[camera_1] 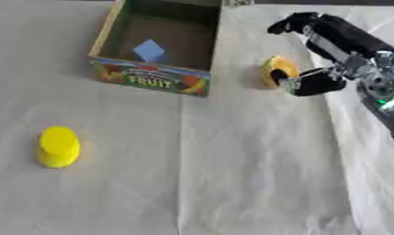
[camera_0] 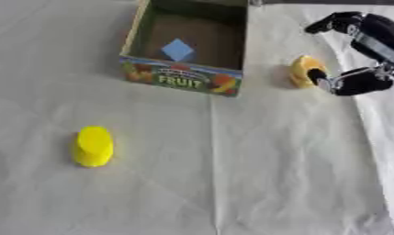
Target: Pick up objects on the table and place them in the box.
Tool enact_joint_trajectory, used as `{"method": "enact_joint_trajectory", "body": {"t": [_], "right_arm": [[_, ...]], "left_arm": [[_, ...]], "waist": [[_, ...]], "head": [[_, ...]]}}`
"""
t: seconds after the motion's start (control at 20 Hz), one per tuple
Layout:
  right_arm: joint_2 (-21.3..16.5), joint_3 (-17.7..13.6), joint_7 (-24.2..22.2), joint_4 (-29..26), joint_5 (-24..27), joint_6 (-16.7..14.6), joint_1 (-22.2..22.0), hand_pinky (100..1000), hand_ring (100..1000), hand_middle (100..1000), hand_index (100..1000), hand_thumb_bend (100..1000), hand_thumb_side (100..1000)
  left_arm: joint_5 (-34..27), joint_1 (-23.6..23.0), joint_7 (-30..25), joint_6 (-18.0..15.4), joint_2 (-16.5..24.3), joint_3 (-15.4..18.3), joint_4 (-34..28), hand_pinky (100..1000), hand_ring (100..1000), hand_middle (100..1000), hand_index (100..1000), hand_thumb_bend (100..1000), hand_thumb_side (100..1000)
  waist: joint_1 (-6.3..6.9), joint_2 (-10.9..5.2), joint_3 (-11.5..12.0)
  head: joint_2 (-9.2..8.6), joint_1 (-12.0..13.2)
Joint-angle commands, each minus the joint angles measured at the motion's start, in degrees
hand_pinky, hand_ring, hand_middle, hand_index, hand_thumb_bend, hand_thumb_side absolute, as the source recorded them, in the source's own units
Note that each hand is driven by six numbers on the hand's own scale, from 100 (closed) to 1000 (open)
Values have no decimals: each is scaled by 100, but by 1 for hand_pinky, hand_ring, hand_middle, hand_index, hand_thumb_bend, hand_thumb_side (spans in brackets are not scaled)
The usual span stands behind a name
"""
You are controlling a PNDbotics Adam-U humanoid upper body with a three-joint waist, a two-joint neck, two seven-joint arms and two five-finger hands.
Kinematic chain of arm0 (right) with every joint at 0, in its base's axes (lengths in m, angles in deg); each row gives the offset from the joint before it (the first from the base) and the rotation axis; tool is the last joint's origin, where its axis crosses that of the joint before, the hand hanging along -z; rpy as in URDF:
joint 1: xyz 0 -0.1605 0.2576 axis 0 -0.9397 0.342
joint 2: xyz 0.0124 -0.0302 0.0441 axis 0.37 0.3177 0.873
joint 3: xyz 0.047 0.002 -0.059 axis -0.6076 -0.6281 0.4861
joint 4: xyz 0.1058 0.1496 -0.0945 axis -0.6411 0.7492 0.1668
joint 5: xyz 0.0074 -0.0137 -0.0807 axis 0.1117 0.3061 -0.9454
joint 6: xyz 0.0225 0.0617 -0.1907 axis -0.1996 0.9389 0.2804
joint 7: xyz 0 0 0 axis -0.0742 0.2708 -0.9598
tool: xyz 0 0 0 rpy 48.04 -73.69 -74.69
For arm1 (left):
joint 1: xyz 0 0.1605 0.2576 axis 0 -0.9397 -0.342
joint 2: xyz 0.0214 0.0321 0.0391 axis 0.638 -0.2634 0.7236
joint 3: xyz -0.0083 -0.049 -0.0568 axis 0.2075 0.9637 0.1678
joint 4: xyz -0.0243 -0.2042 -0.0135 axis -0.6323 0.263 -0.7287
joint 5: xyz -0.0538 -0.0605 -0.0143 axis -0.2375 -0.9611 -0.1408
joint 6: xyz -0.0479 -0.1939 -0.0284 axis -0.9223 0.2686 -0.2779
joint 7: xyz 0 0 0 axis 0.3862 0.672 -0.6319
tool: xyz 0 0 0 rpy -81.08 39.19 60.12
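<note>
Orange-yellow object (camera_1: 278, 70) lies on the desk (camera_0: 256, 174) just right of the fruit box (camera_0: 183, 79); your right robot hand (camera_1: 318, 82) spreads beside it, thumb above it; curl round it before lifting boxward.

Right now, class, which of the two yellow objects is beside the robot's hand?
The orange-yellow object right of the fruit box, below the right hand's thumb; the bright yellow one sits alone.
</note>
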Motion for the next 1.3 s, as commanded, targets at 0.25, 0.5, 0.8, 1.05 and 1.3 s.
{"method": "enact_joint_trajectory", "body": {"t": [0.25,0.5,0.8,1.05,1.3], "right_arm": [[-247,-38,-10,9,-68,162,34,908,901,830,898,388,100],[-258,16,-164,271,-667,-14,52,924,919,855,918,471,100],[-196,101,-159,798,-987,-129,153,918,916,860,916,521,100],[-82,166,-60,1294,-875,-167,331,911,907,858,916,466,100],[47,242,69,1708,-822,-176,590,909,904,858,917,425,100]], "left_arm": [[-32,38,-32,7,96,10,-84,774,783,750,825,157,530],[-43,43,-40,10,99,4,-84,775,783,750,825,155,530],[-56,46,-48,13,84,-4,-84,775,783,750,825,151,535],[-69,56,-57,15,73,-15,-84,775,783,750,824,148,539],[-85,54,-64,20,52,-21,-84,775,782,750,824,145,541]], "waist": [[-2,-96,9],[-4,-97,22],[3,-67,35],[22,-32,57],[44,-5,82]], "head": [[-66,-5],[-79,-5],[-96,-35],[-126,-45],[-160,-62]]}}
